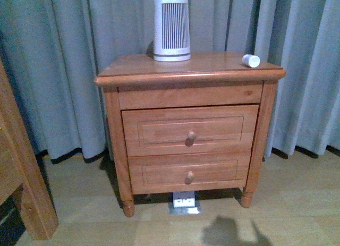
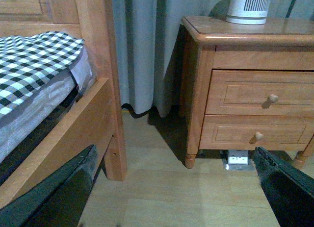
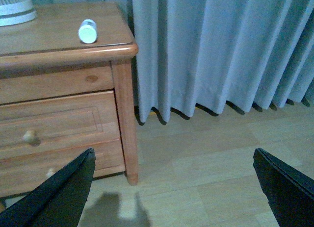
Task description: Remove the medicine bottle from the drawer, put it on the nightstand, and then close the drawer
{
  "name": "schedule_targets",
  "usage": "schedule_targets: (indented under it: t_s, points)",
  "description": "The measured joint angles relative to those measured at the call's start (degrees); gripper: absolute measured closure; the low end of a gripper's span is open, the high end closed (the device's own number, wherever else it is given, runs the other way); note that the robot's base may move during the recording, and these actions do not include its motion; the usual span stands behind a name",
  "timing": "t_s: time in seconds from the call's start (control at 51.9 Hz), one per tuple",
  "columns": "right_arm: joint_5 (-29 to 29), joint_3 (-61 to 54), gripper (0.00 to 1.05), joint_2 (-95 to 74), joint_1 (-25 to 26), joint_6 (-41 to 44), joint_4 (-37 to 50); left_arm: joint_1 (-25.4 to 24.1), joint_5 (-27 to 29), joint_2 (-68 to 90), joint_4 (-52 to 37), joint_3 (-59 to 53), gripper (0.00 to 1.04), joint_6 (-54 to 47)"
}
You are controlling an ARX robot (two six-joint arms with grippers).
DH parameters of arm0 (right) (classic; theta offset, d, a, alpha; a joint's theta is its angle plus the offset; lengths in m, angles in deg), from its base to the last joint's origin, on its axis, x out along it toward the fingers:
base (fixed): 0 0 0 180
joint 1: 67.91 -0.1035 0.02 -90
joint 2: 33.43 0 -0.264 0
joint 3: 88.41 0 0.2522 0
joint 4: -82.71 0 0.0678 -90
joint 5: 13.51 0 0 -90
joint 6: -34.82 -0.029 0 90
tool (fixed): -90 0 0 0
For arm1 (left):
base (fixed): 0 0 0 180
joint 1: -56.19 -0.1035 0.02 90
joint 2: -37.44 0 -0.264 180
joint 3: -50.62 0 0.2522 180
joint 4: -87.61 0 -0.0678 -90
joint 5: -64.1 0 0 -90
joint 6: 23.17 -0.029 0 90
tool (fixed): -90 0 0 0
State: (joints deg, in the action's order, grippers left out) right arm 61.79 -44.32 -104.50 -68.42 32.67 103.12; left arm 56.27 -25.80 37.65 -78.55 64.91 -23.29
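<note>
We see the medicine bottle point(image 1: 251, 60) lying on its side at the nightstand point(image 1: 212, 75) top's right corner, drawer point(image 1: 189, 130) shut. Both end effectors point(image 3: 174, 188) point(image 2: 171, 188) hang open and empty; the right one is nearer.

There are no words, numbers or signs to read here. The little white medicine bottle point(image 1: 251, 60) on the nightstand point(image 1: 212, 65) shows no label.
</note>
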Motion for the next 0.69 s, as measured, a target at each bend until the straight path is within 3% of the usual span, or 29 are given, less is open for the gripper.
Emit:
schedule_targets:
  t_s: [0.212, 0.385, 0.462, 0.597, 0.616, 0.674, 0.693]
  points:
    - [-0.8, -13.9, 0.07, 30.0, -0.6, -0.7, -14.0, 0.0, 0.0, 0.0, 0.0, 0.0, 0.07, 0.0]
    - [-4.6, -20.9, 0.07, 53.2, -6.5, 0.3, -26.9, 0.0, 0.0, 0.0, 0.0, 0.0, 0.07, 0.0]
    - [-3.5, -22.1, 0.07, 59.1, -6.8, 0.2, -32.6, 0.0, 0.0, 0.0, 0.0, 0.0, 0.07, 0.0]
    - [-3.7, -22.4, 0.07, 60.7, -6.8, 0.0, -33.6, 0.0, 0.0, 0.0, 0.0, 0.0, 0.07, 0.0]
    - [-1.8, -22.4, 0.09, 61.4, -6.0, 0.2, -34.1, 0.0, 0.0, 0.0, 0.0, 0.0, 0.07, 0.0]
    - [11.8, -23.7, 0.25, 65.0, -0.7, 1.0, -35.1, 0.0, 0.0, 0.0, 0.0, 0.0, 0.07, 0.0]
    - [12.9, -23.8, 0.28, 65.4, -0.4, 1.0, -35.1, 0.0, 0.0, 0.0, 0.0, 0.0, 0.07, 0.0]
